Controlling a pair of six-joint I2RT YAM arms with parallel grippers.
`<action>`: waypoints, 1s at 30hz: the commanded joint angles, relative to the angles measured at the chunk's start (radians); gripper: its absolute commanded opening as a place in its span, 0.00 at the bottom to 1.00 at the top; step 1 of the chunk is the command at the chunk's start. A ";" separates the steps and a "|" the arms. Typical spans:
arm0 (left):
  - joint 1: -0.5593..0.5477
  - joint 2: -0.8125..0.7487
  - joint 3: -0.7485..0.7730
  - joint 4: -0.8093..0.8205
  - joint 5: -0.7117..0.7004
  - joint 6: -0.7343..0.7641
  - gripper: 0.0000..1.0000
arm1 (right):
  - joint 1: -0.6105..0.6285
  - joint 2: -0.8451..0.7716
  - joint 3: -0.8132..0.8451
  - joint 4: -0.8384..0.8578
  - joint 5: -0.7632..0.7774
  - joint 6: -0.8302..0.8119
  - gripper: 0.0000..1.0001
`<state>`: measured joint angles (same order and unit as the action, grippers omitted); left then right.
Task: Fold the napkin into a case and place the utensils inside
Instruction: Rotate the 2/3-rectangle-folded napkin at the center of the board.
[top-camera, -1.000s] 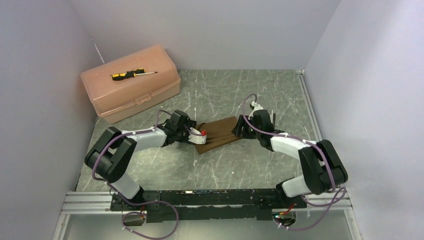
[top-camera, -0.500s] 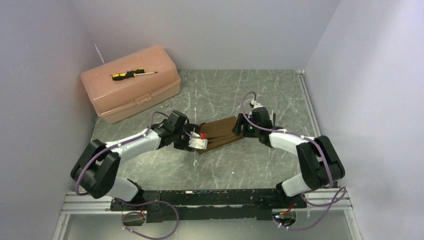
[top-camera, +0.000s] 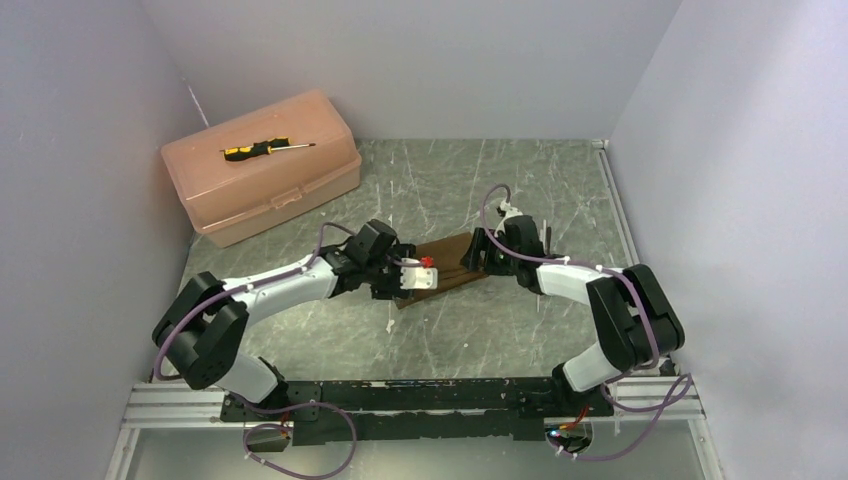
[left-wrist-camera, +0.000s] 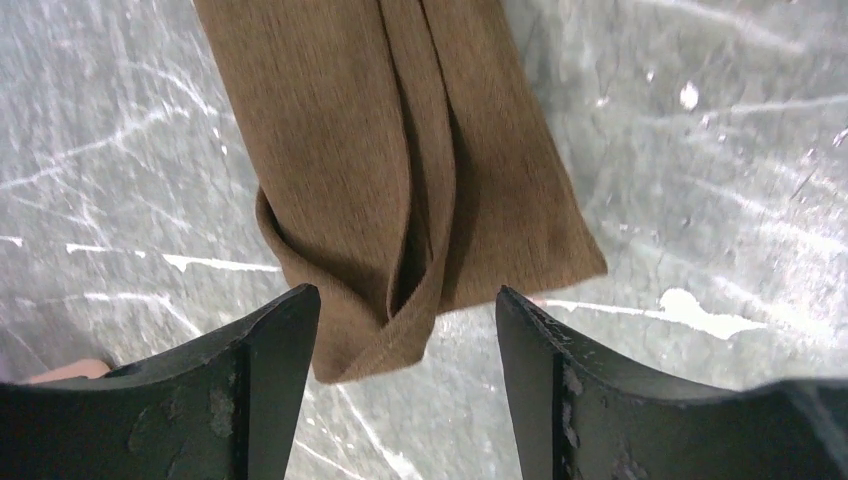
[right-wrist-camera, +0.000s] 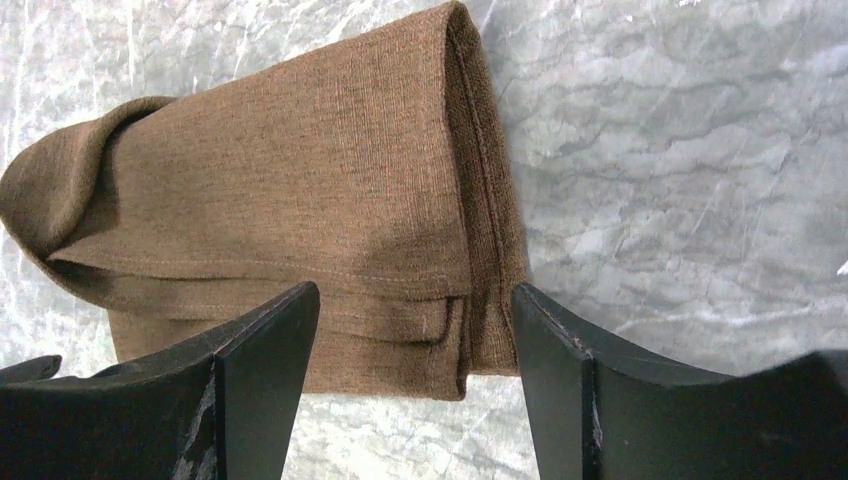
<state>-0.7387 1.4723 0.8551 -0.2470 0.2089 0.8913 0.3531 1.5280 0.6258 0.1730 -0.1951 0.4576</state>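
The napkin (top-camera: 448, 262) is a dark brown cloth folded into a narrow oblong case, lying flat mid-table. My left gripper (top-camera: 418, 279) is open at its left end. In the left wrist view the case's folded end (left-wrist-camera: 400, 150) lies just ahead of the gripper (left-wrist-camera: 405, 300), with its tip between the spread fingers. My right gripper (top-camera: 479, 255) is open at the right end. In the right wrist view the layered edge of the case (right-wrist-camera: 300, 200) sits between the open fingers of the gripper (right-wrist-camera: 412, 295). The utensils show in part just right of my right gripper, partly hidden by the arm.
A pink plastic box (top-camera: 300, 180) stands at the back left with a yellow-and-black screwdriver (top-camera: 265, 150) on its lid. Grey walls close in the table on the left, back and right. A metal rail (top-camera: 150, 405) runs along the near edge.
My left gripper has moved right, over the napkin's left end. My right gripper has hardly moved. The napkin lies as before.
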 joint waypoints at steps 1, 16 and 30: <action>-0.048 0.031 0.058 0.029 0.024 -0.123 0.70 | 0.009 -0.062 -0.082 0.022 -0.030 0.057 0.74; -0.155 0.189 -0.017 0.117 -0.116 -0.013 0.68 | 0.003 -0.165 -0.044 -0.040 0.125 0.016 0.77; -0.045 0.094 -0.214 0.160 -0.147 0.239 0.62 | 0.068 -0.154 -0.121 0.014 0.085 0.092 0.68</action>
<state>-0.8448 1.5639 0.7094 0.0250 0.0895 1.0279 0.3954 1.4345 0.5335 0.1768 -0.1303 0.5201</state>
